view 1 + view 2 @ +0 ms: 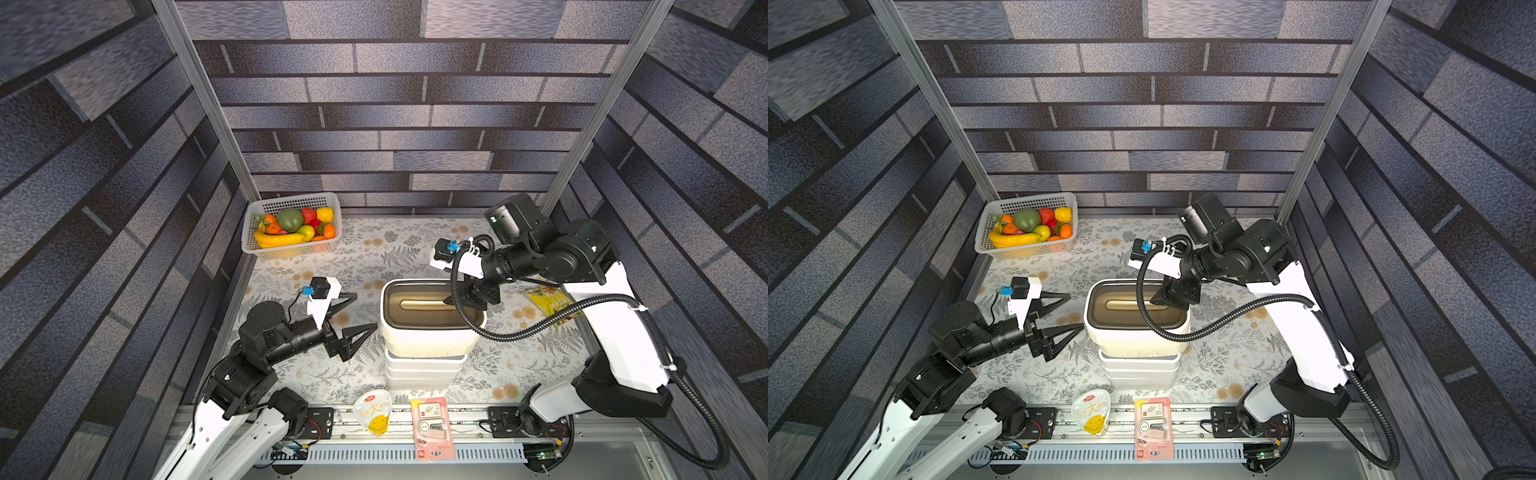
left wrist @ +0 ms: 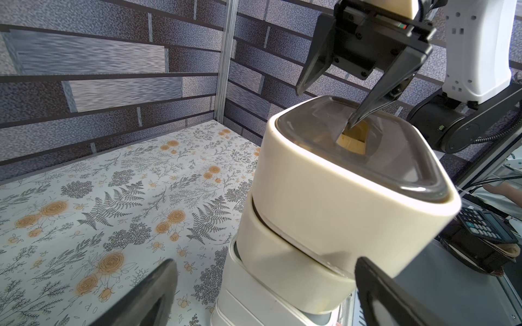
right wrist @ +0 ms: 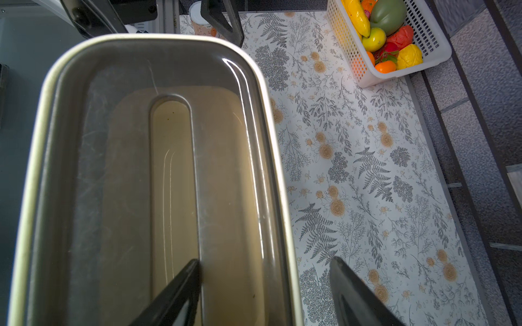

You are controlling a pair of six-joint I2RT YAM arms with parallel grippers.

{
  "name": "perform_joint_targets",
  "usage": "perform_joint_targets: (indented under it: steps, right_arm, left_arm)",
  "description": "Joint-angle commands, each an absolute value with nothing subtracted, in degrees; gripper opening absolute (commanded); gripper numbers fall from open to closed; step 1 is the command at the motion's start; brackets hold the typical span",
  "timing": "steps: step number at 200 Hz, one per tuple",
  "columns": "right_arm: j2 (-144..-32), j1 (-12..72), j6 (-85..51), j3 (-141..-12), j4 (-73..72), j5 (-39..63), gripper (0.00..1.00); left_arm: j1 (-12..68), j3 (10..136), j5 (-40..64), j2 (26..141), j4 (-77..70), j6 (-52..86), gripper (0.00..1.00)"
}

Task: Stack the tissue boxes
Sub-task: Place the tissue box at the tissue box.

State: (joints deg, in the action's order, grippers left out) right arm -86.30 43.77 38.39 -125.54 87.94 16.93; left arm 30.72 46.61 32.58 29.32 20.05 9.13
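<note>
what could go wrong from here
One finger of the right gripper sits in the lid slot of the top box; pulling out crooked may snag the lid and drag the box off. The top box looks skewed on the boxes below, so a nudge from the nearby open left gripper could topple it.

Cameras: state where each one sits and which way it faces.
Top views: high over the robot's bases, looking down at the table, the stacked tissue boxes and both arms.
Left wrist: beside the stack, facing its side; own fingers at the frame's edge, right gripper over the top box.
Right wrist: above the top box, looking down on its lid; own fingers straddle the rim.
Shared: all show the top box; top views and right wrist show the fruit basket.
</note>
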Motion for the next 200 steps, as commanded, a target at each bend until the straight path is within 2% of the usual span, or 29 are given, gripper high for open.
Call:
perform_joint_targets:
  steps: [1, 53, 200]
  right_arm:
    - [-86.4, 44.4, 39.1, -126.7, 86.5, 16.0, 0.74]
    - [-86.8, 44.4, 39.0, -126.6, 86.6, 16.0, 0.75]
    - [-83.3, 44.4, 36.5, -124.8, 84.1, 15.0, 0.76]
  left_arm:
    - [31.1, 47.5, 33.8, 28.3, 20.5, 6.9, 1.00]
    - [31.2, 47.1, 37.9, 29.6, 20.0, 6.6, 1.00]
    - [31.3, 46.5, 38.0, 32.3, 16.4, 8.7, 1.00]
